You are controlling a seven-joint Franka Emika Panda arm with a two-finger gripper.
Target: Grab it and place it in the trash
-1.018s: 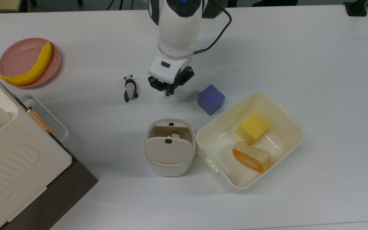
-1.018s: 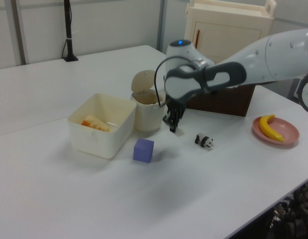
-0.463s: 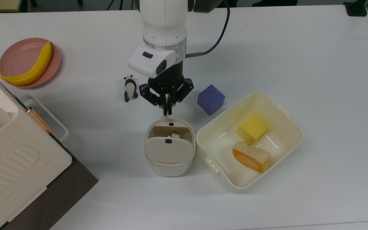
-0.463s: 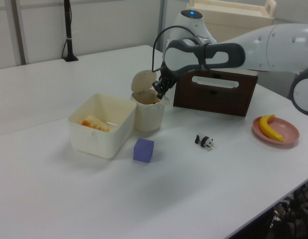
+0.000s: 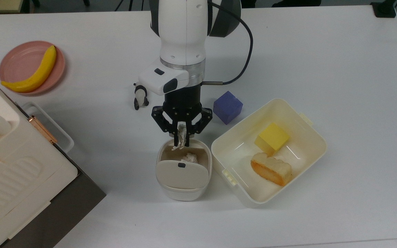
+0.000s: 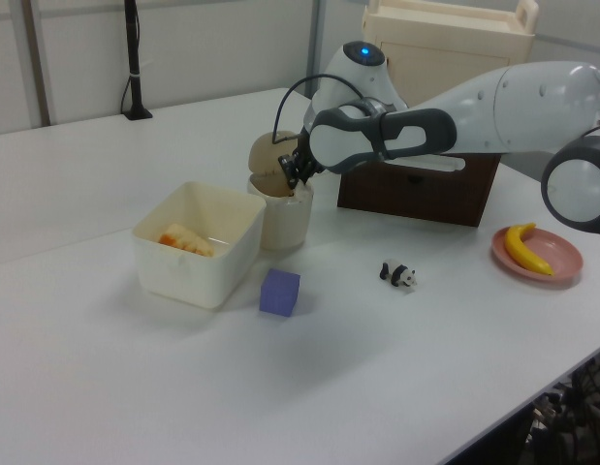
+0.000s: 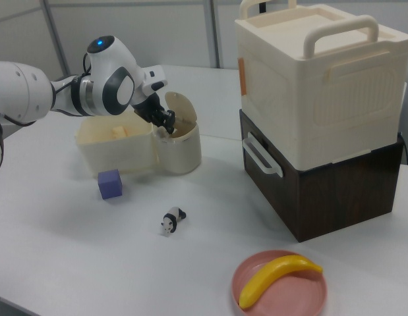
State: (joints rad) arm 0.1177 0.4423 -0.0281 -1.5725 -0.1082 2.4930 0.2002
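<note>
My gripper (image 5: 182, 138) hangs over the open back half of the trash (image 5: 183, 191), a small cream-white rounded bin whose flap lid (image 5: 181, 174) has a black tab. The fingers are opening on a crumpled off-white tissue wad (image 5: 180, 133), which dangles at the bin's rim. Another pale wad (image 5: 189, 158) lies inside the bin. In the left view the gripper (image 6: 293, 174) sits at the top of the trash (image 6: 286, 221). In the right view the gripper (image 7: 165, 122) is just above the trash (image 7: 178, 155).
A square cream tub (image 5: 310, 128) touches the bin on the top view's right and holds a yellow block (image 5: 273, 137) and an orange-sided sponge (image 5: 271, 169). A blue cube (image 5: 227, 107) and a panda figurine (image 5: 140, 97) flank the arm. A banana (image 5: 36, 73) lies on a pink plate (image 5: 15, 62). Stacked boxes (image 5: 12, 179) stand at the top view's left.
The gripper rose from the table beside the panda and carried the tissue toward the bin; it is now over the bin's opening. The bin has tilted or shifted slightly.
</note>
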